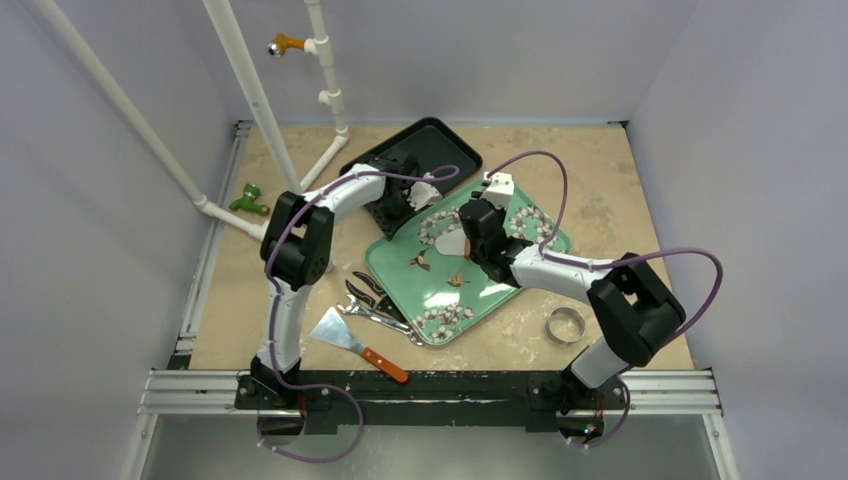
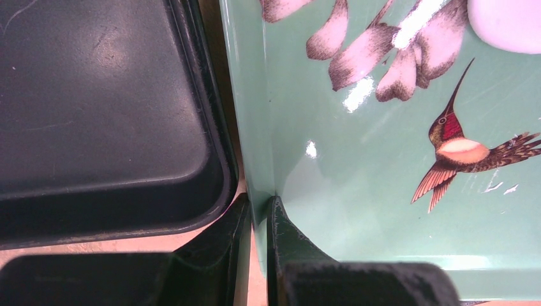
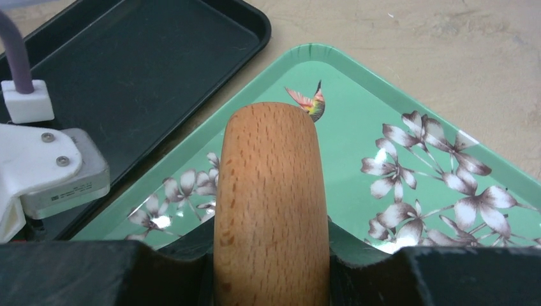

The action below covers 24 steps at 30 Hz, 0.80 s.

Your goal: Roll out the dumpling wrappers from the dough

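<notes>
The left pincer [image 2: 258, 213] is closed on the far left rim of the green tray with white flowers and little birds [image 2: 357, 185]. One finger [image 2: 220, 233] sits in the thin gap next to the empty black plastic tray [image 2: 96, 95], which lies just beside the green one.

The right pincer [image 3: 271, 252] grips the round light wooden rolling pin [image 3: 271, 166] over the green tray. The flat white dumpling wrapper [image 1: 452, 243] lies in the middle of that tray, partly hidden by the right arm.

On the beige tabletop [image 1: 600, 170], a shiny metal ring [image 1: 566, 324] sits to the right. A metal scraper with an orange handle [image 1: 355, 342] and dark scissors [image 1: 375, 298] lie near the tray's left side.
</notes>
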Tool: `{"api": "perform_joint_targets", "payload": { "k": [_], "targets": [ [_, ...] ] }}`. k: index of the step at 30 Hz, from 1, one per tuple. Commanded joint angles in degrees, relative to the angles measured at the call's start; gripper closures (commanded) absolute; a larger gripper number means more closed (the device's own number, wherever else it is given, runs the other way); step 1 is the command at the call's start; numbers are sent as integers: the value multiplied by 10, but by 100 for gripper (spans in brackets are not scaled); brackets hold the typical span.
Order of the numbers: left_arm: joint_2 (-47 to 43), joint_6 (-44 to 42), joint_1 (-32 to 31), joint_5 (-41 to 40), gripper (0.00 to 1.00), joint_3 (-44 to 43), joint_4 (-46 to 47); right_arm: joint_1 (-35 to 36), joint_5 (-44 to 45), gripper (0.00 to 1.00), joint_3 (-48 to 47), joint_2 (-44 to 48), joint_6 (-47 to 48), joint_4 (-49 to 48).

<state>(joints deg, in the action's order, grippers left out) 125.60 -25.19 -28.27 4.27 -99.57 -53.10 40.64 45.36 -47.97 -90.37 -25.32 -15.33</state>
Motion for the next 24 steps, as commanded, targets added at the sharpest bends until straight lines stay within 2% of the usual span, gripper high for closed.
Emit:
{"api": "perform_joint_targets", "payload": {
  "k": [1,5,24],
  "targets": [
    [10,-44,13,-65,100,27,-11,-23,36,100,38,-1,-59,133],
    [11,-44,13,-65,100,26,-11,-27,39,100,54,6,-100,163],
    [10,-44,13,-63,100,27,-12,-26,29,100,108,74,-165,211]
  ]
}}
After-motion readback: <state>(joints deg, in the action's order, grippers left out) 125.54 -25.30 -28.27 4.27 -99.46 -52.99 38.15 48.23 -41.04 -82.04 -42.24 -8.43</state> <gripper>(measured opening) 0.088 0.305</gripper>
